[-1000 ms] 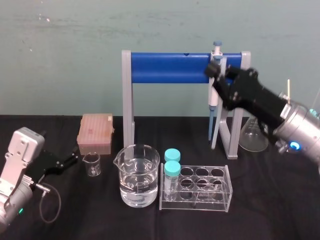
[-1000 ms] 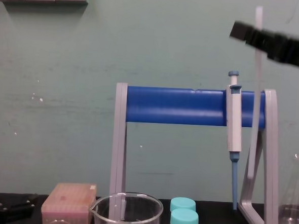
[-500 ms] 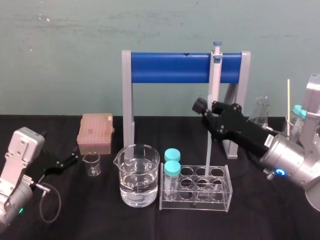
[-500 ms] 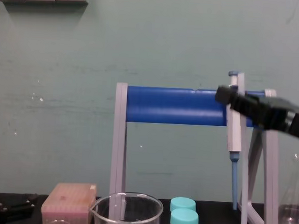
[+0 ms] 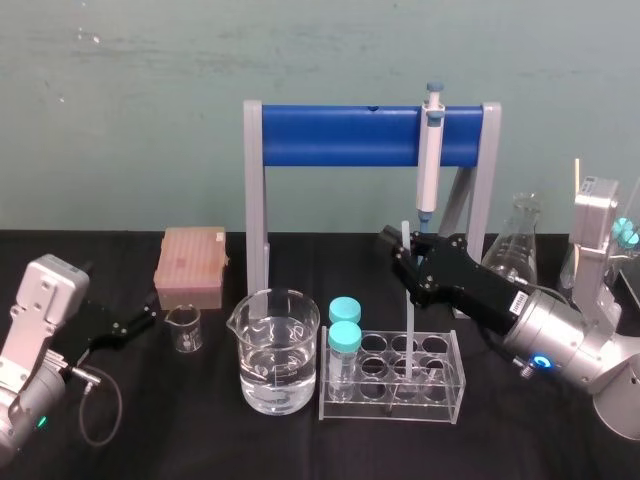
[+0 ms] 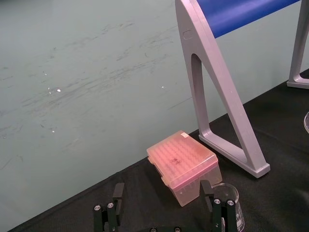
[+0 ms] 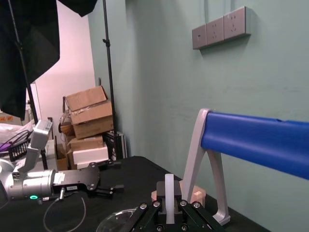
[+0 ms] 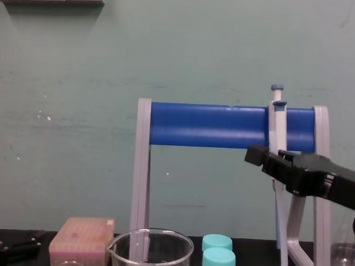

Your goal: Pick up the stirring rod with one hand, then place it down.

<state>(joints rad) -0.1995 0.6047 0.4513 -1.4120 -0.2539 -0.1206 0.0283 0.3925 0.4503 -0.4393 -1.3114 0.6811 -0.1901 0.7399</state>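
The stirring rod [image 5: 408, 320] is a thin whitish stick standing nearly upright. Its lower end reaches down into the clear test tube rack [image 5: 440, 385]. My right gripper [image 5: 404, 256], the hand, is shut on the rod near its top, just above the rack. In the right wrist view the rod [image 7: 169, 186] sticks up between the closed fingers of the right gripper [image 7: 169, 207]. The chest view shows the right gripper [image 8: 261, 159] in front of the stand, with the rod [image 8: 281, 236] hanging below it. My left gripper [image 5: 143, 318] rests open at the table's left, also seen as left gripper [image 6: 161, 187].
A beaker of water [image 5: 274, 350] and two teal-capped tubes [image 5: 344, 322] stand left of the rod. Behind is the blue-barred stand [image 5: 340, 135] with a pipette [image 5: 430, 150]. A pink tip box [image 5: 190, 265], a small beaker [image 5: 184, 327] and a conical flask [image 5: 515, 245] also stand about.
My right gripper has come down and forward with the rod, from up by the stand's top bar to just above the rack. The rod's lower end now sits in the rack.
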